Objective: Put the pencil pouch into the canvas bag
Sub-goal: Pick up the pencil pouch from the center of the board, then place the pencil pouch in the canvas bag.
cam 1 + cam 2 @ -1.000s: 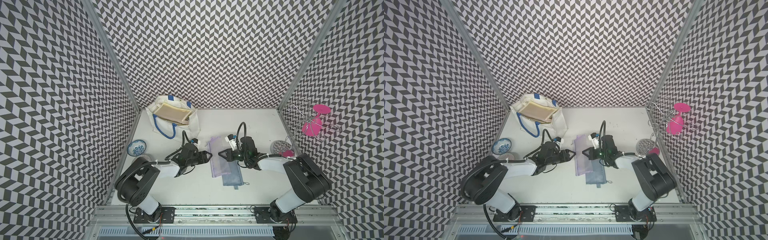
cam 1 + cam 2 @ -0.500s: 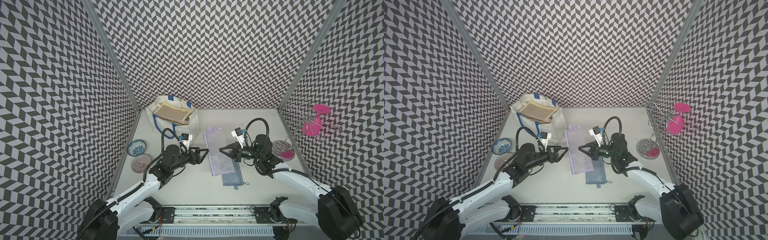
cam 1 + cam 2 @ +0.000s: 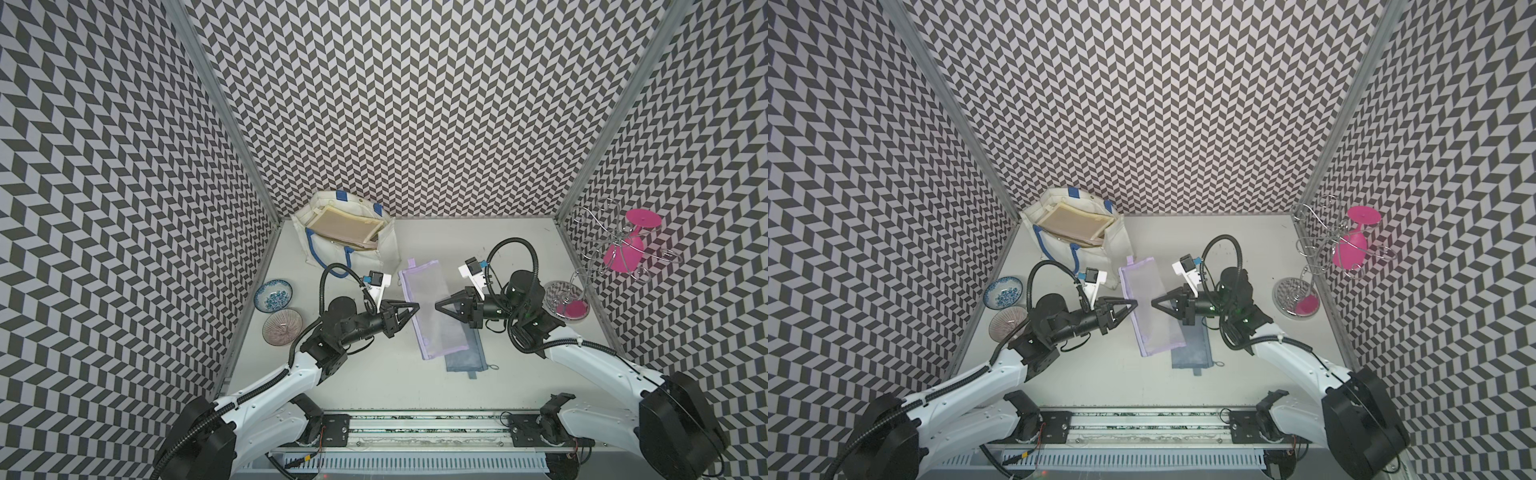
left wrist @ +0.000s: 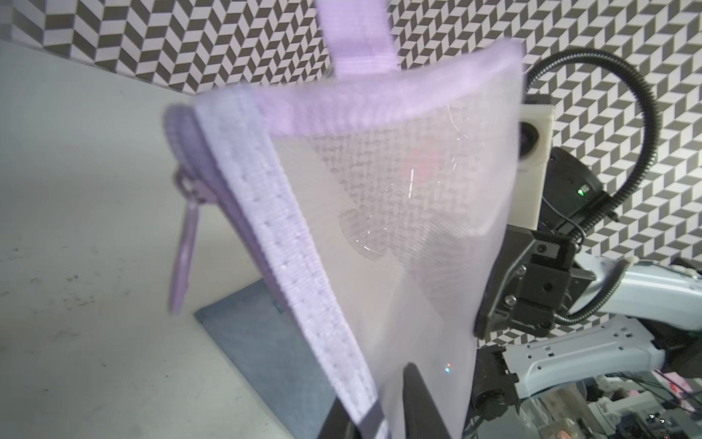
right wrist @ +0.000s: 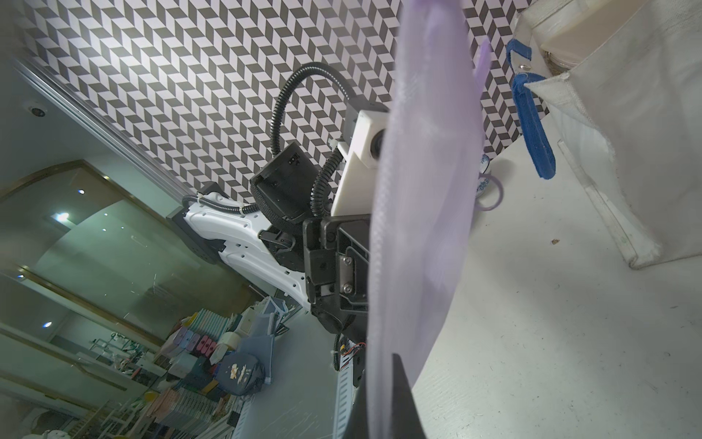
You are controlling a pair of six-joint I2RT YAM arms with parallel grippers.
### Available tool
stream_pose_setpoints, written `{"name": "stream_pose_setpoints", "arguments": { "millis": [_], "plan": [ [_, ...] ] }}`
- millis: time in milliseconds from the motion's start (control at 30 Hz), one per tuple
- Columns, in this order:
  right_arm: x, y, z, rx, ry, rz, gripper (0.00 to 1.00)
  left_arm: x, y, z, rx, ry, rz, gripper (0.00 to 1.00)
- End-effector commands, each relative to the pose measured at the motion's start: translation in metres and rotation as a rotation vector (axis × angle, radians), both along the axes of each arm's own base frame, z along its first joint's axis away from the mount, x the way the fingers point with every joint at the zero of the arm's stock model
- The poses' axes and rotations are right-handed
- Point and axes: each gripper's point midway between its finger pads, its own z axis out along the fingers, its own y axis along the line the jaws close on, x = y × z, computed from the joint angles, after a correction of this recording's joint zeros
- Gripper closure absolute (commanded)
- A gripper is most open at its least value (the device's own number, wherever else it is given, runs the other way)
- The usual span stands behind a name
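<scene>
The pencil pouch (image 3: 424, 282) is a lilac mesh pouch with a zip, hanging above the table's middle between my two grippers. My left gripper (image 3: 417, 308) is shut on its left long edge. From the opposite side my right gripper (image 3: 437, 306) is shut on the right edge. In the left wrist view the pouch (image 4: 399, 190) fills the frame and runs down into my left gripper (image 4: 380, 422). In the right wrist view the pouch (image 5: 425, 190) is pinched in my right gripper (image 5: 380, 414). The canvas bag (image 3: 386, 245) stands at the back left, mouth up, with tan flat things inside.
A grey-blue pouch (image 3: 467, 353) lies flat on the table under the lilac one. Two bowls (image 3: 273, 295) (image 3: 282, 326) sit by the left wall. A wire rack with a pink glass (image 3: 623, 245) and a glass dish (image 3: 567, 305) stand at the right wall.
My left gripper, open half a second ago, has shut on the pouch's left edge. Both arms have risen and the pouch with them.
</scene>
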Motion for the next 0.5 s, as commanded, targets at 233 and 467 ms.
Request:
{"name": "stream_pose_setpoints", "arguments": {
  "millis": [233,467],
  "plan": [
    [0.035,-0.001,0.003,-0.067,-0.038,-0.178,0.29,0.003,0.022,0.028,0.042,-0.029,0.112,1.00],
    [0.067,-0.037,0.010,-0.154,-0.103,-0.501,0.16,0.053,0.102,0.089,0.097,0.034,0.440,1.00]
  ]
}}
